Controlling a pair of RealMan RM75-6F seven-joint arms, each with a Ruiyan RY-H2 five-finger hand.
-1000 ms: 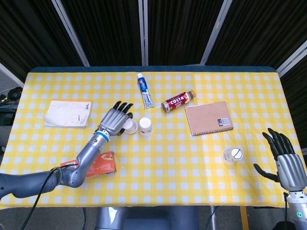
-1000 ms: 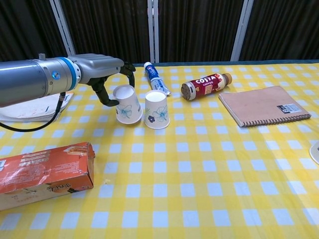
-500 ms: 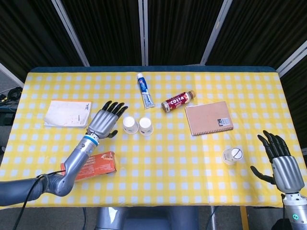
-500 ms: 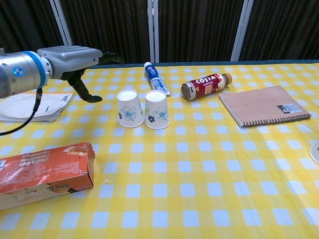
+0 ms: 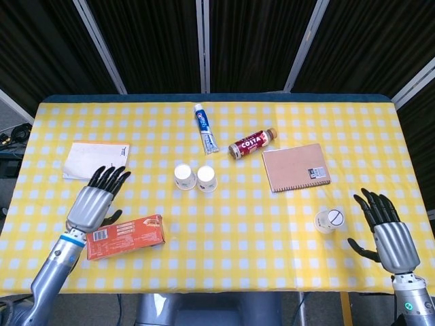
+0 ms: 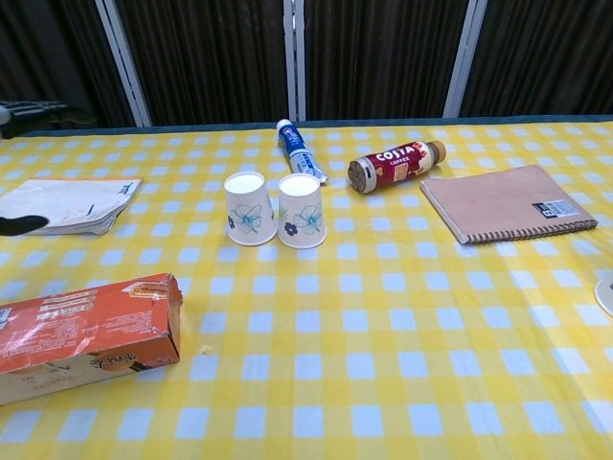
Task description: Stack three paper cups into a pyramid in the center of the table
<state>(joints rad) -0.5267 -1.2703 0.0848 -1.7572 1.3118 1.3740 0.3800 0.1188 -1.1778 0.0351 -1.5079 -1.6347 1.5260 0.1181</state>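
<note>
Paper cups are what matters on the yellow-checked counter (image 5: 272, 224), which fills both views and carries everything else. Largest of the loose things is the brown spiral notebook (image 5: 296, 167) on the right half, lying flat, and next the white booklet (image 5: 95, 161) toward the left edge. An orange carton (image 5: 125, 237) lies on its side near the front left, just beside the left hand (image 5: 93, 204) — that hand holds nothing, its dark fingers (image 5: 110, 178) spread wide and pointing away from the robot over the cloth between the booklet and the carton. The right hand (image 5: 386, 231) hangs at the front right corner, also holding nothing, fingers apart, near but not touching the third cup (image 5: 327, 220), which stands upside down on the cloth with its round white base toward the head camera. A Costa coffee bottle (image 6: 396, 162) lies on its side behind centre, and a blue-and-white toothpaste tube (image 6: 297, 149) lies just left of it. The 2 remaining cups stand upside down near the middle of the counter, side by side and close enough that they may be touching: the left cup (image 6: 248, 208) and the right cup (image 6: 302, 210), both white with a blue flower print.
</note>
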